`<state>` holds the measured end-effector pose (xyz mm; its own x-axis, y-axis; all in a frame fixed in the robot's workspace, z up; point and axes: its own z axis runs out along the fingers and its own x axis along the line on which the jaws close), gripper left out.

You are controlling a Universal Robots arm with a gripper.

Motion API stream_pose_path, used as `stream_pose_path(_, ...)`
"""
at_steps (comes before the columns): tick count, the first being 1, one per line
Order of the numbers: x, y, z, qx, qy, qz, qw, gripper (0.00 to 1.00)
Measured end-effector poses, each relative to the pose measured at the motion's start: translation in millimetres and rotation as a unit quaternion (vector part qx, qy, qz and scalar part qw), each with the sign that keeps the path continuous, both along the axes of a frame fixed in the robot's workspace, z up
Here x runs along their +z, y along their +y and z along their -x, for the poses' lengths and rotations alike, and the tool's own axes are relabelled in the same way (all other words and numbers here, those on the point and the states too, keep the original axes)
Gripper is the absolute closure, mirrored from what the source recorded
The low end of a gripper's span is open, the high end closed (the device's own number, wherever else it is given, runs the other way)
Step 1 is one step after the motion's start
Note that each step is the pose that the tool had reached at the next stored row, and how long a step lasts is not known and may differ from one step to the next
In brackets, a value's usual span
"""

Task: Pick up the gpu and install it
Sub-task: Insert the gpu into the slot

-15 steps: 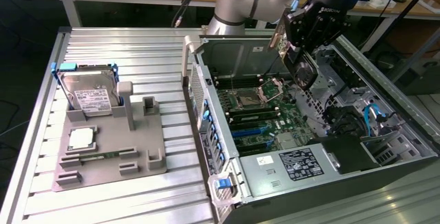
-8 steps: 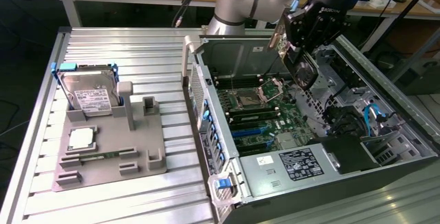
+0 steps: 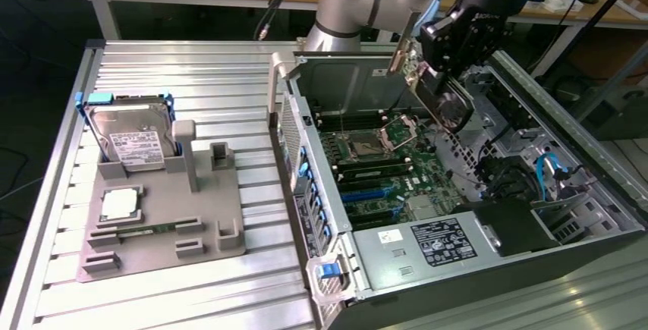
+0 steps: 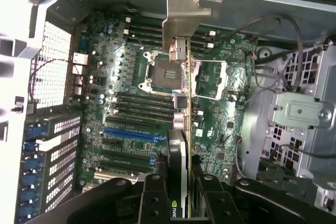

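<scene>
My gripper (image 3: 433, 68) hangs over the open computer case (image 3: 303, 155), shut on the gpu (image 3: 448, 104). The gpu is a dark card held on edge above the motherboard (image 3: 380, 171), clear of it. In the wrist view the gpu (image 4: 181, 129) shows edge-on between the two black fingers (image 4: 152, 198) of the gripper (image 4: 181, 184). Its silvery end bracket (image 4: 186, 11) points away from the wrist. Under the card lie the motherboard (image 4: 131, 77), the processor socket (image 4: 160, 69) and a blue expansion slot (image 4: 131, 132).
On the exterior view's left a grey fixture (image 3: 162, 224) stands on the ribbed metal table (image 3: 253, 300). It carries a silver hard drive (image 3: 127, 136) and a green memory stick (image 3: 152, 230). Inside the case are a power supply (image 3: 426, 243), drive cages (image 4: 299, 114) and loose cables (image 3: 552, 171).
</scene>
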<state>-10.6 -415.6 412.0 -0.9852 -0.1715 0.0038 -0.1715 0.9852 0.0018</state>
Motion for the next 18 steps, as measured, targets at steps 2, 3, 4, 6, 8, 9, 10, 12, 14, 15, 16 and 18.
stream_pose_path(2,-0.6,0.0,0.0,0.019,0.0000,0.0000,0.9998,0.73)
stream_pose_path(3,-1.0,0.0,0.0,0.027,0.0000,0.0000,0.9996,0.73)
stream_pose_path(4,-1.4,0.0,0.0,0.038,0.0000,0.0000,0.9993,0.73)
stream_pose_path(6,-2.4,0.0,0.0,0.057,0.0000,0.0000,0.9983,0.73)
stream_pose_path(8,-3.7,0.0,0.0,0.085,0.0000,0.0002,0.9964,0.73)
stream_pose_path(9,-4.4,0.0,0.0,0.099,0.0000,0.0002,0.9951,0.73)
stream_pose_path(10,-4.8,0.0,0.0,0.107,0.0000,0.0003,0.9942,0.73)
stream_pose_path(12,-5.5,0.0,0.0,0.124,0.0000,0.0003,0.9922,0.73)
stream_pose_path(14,-6.1,0.0,0.0,0.143,0.0000,0.0004,0.9897,0.73)
stream_pose_path(15,-6.4,0.0,0.0,0.152,0.0000,0.0004,0.9883,0.73)
stream_pose_path(16,-6.7,0.0,0.0,0.160,0.0000,0.0004,0.9870,0.73)
stream_pose_path(18,-7.5,0.0,0.0,0.183,0.0000,0.0005,0.9832,0.73)
